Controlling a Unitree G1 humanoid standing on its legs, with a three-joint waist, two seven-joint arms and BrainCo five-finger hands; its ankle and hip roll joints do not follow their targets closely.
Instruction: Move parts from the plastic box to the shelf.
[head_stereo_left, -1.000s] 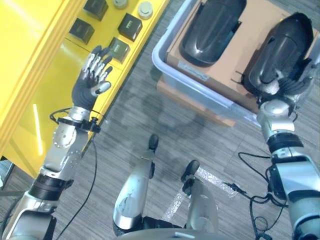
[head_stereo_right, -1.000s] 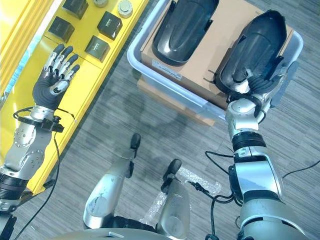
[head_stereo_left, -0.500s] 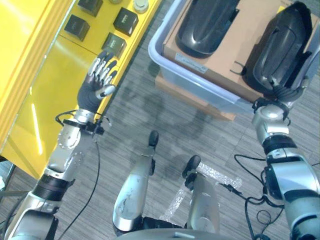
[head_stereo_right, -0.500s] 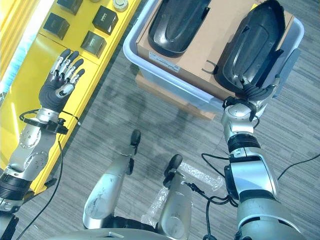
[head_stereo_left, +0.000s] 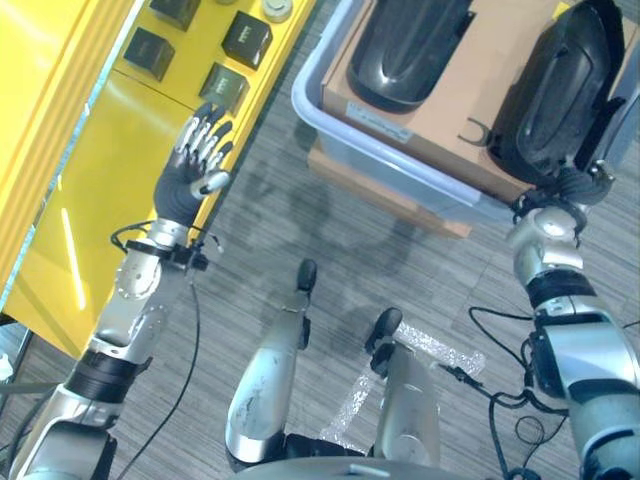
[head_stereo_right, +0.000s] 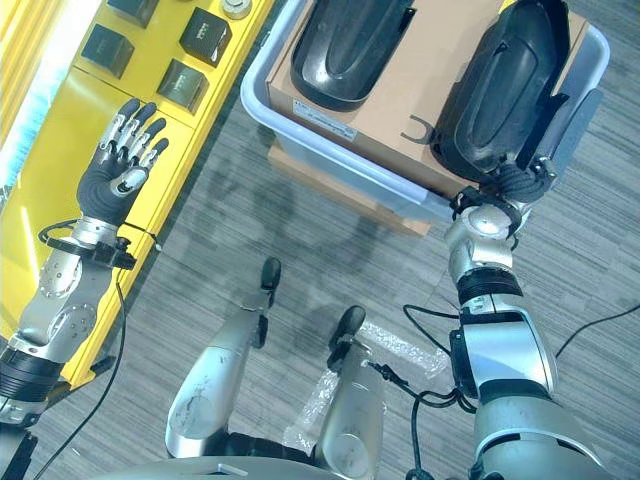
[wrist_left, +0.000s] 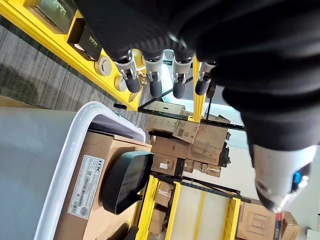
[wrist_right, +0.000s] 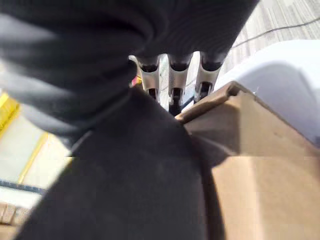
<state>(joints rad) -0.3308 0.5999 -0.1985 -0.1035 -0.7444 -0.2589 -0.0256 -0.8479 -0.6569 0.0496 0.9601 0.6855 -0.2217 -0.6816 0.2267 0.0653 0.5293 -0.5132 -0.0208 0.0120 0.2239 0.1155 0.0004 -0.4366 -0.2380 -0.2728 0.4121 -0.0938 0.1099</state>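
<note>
Left hand (head_stereo_left: 190, 172) raised over yellow shelf (head_stereo_left: 80, 190) edge, fingers straight, empty. Right hand (head_stereo_right: 512, 183) at near end of black part (head_stereo_right: 500, 85) in plastic box (head_stereo_right: 262, 75); fingers wrapped on its edge. Second black part (head_stereo_right: 345, 45) beyond, on cardboard.

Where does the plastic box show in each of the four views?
Left eye view: plastic box at the upper right, beside the yellow shelf.
Right eye view: top, middle to right.
Left wrist view: its pale rim curving round the cardboard.
Right wrist view: pale wall just beyond the cardboard's edge.
Shared landmark: the cardboard inside it.
</note>
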